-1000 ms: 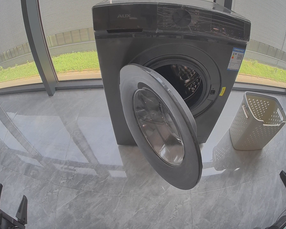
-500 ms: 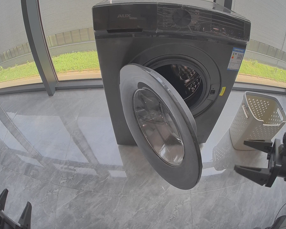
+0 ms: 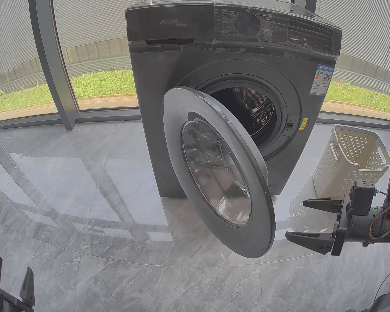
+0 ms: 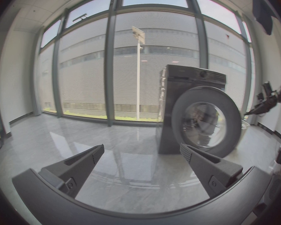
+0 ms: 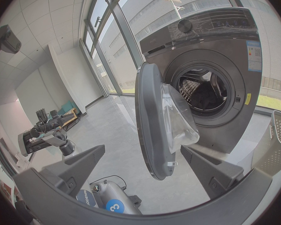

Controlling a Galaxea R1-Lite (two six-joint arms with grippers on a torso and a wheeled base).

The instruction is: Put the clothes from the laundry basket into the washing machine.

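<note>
Beside the laundry basket (image 3: 351,165), the right gripper (image 3: 295,219) has swung leftward, fingers (image 3: 317,204) spread.

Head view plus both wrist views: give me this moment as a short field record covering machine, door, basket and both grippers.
washing machine: dark grey front loader on the floor
door: swung wide open toward the robot
drum: dark shape inside, cannot tell if clothes
laundry basket: white, perforated, upright on the floor right of the machine; no clothes visible in it
right gripper: open, holding nothing, in the air before the basket, pointing at the door
left gripper: open, holding nothing, low on the left
</note>
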